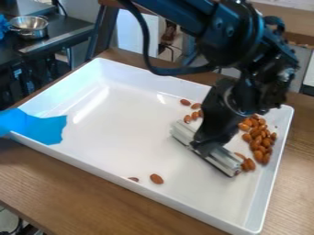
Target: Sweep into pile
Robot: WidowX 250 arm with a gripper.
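My gripper (205, 148) is low over the right half of the white tray (116, 114), shut on a silvery, bar-shaped sweeping tool (223, 159) that lies slantwise along the tray floor. Several almonds (260, 142) are bunched between the tool and the tray's right wall, some right beside the tool's lower end. Behind the gripper, a smaller group of almonds (185, 102) lies toward the back wall. Near the front wall are two separate almonds (156, 179). The arm hides part of the tray and perhaps some almonds.
Raised walls surround the tray, which rests on a wooden table (80, 193). Blue material (38, 126) drapes over the tray's left corner. A metal bowl (29, 26) stands on a dark counter at the upper left.
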